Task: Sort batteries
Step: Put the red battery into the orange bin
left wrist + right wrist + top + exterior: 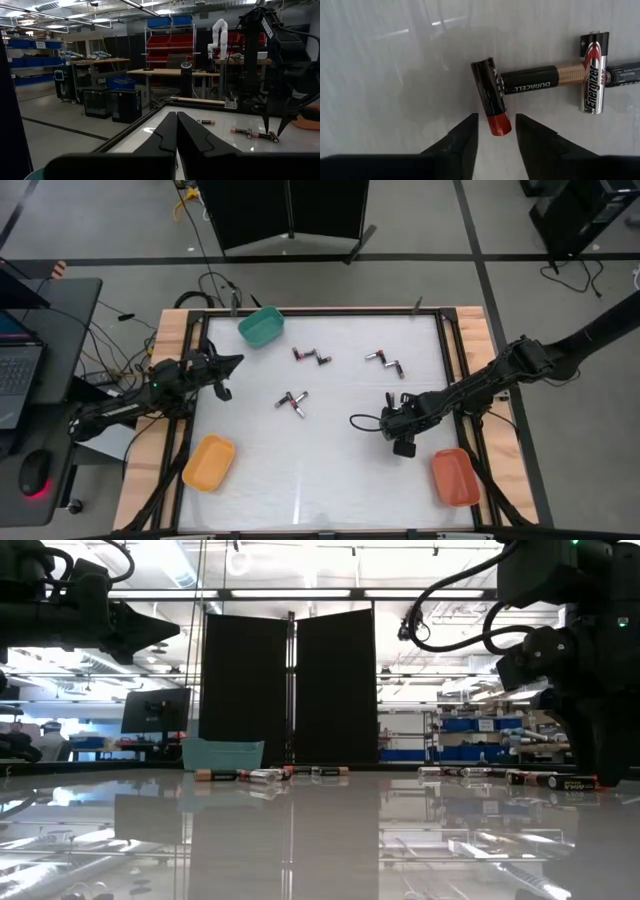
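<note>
Batteries lie in small clusters on the white table: one (310,357) at the far middle, one (385,362) to its right, one (292,402) at the centre. My right gripper (496,122) points straight down, open. Its fingertips stand on either side of the red end (499,125) of a black battery (489,90) without touching it. That battery lies flat against a Duracell cell (540,80), with an Energizer cell (592,72) beside it. My left gripper (176,127) is shut and empty, held above the table's left side (232,365) near the green bin.
A green bin (262,326) stands at the far left of the table, an orange bin (208,462) at the near left, and a red bin (455,476) at the near right, close to my right arm. A dark frame rims the table.
</note>
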Robot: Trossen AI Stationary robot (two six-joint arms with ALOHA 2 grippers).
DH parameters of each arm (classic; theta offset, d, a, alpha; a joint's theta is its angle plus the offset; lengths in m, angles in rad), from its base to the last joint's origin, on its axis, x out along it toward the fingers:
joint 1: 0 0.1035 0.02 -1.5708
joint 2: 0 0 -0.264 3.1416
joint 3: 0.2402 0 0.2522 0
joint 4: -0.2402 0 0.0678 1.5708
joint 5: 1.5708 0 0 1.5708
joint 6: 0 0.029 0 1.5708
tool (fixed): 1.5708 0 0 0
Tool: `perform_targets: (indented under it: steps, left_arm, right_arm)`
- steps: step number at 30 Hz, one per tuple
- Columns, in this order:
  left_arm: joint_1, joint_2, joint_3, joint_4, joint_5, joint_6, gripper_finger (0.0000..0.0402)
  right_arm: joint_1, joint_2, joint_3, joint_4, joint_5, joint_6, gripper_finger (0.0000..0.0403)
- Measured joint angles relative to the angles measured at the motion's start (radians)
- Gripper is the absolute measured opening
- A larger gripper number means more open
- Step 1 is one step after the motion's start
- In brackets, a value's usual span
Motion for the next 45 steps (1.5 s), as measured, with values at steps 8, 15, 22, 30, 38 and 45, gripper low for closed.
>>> perform_targets:
  steps: [8, 15, 22, 30, 38, 45]
  left_arm:
    - [0.0, 0.0, 0.0, 0.0, 0.0, 0.0, 0.0015]
    - [0.0, 0.0, 0.0, 0.0, 0.0, 0.0, 0.0015]
    - [0.0, 0.0, 0.0, 0.0, 0.0, 0.0, 0.0015]
    - [0.0, 0.0, 0.0, 0.0, 0.0, 0.0, 0.0015]
    - [0.0, 0.0, 0.0, 0.0, 0.0, 0.0, 0.0015]
    - [0.0, 0.0, 0.0, 0.0, 0.0, 0.0, 0.0015]
  right_arm:
    - [0.0, -0.001, 0.0, 0.008, -0.004, -0.016, 0.0067]
    - [0.003, -0.001, 0.0, 0.008, -0.032, -0.019, 0.0074]
    - [0.039, -0.001, 0.001, 0.008, -0.077, -0.014, 0.007]
    - [0.079, -0.001, 0.0, 0.008, -0.102, 0.079, 0.0097]
    - [0.085, -0.001, 0.0, 0.02, -0.065, 0.122, 0.0143]
    - [0.085, 0.0, -0.006, 0.04, -0.058, 0.122, 0.0129]
